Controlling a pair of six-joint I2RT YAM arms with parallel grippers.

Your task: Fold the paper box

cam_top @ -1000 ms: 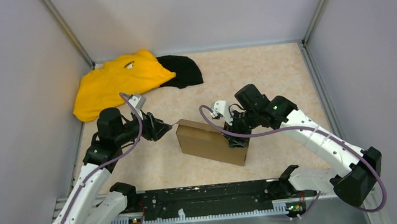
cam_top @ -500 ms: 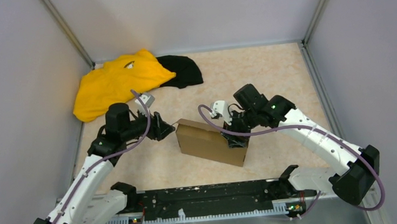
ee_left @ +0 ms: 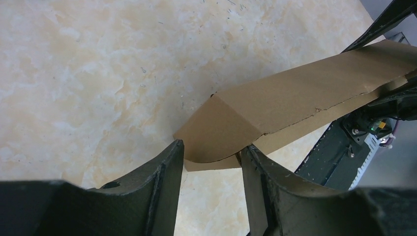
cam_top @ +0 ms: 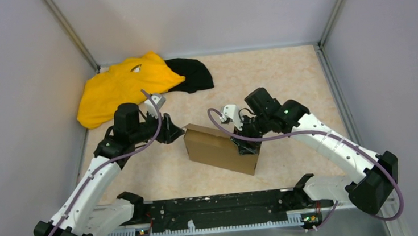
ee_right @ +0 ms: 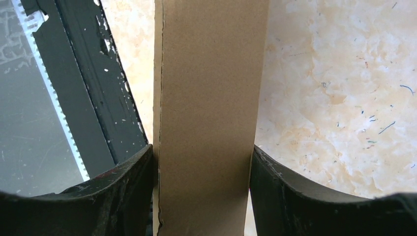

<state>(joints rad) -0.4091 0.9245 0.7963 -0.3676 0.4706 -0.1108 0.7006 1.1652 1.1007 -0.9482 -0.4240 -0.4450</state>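
Centring the left gripper [ee_left: 211, 147], grip unclear, on the nine-o'clock flap [ee_left: 216, 129] of the paper box [cam_top: 219, 148] matters while the right gripper [ee_right: 201, 153] clamps its three-o'clock end.

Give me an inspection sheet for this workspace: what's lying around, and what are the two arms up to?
Surface: marbled beige table, a few small specks.
Job's things: paper box, brown cardboard, partly folded, mid-table between the arms.
Clutter: yellow cloth and black cloth, heaped and touching, far left corner.
Grippers: right tool clamps the box's right end; left tool straddles its left flap, grip unclear.
Cables: purple cables loop along both arms.
Surroundings: grey walls on three sides; black rail at the near edge.
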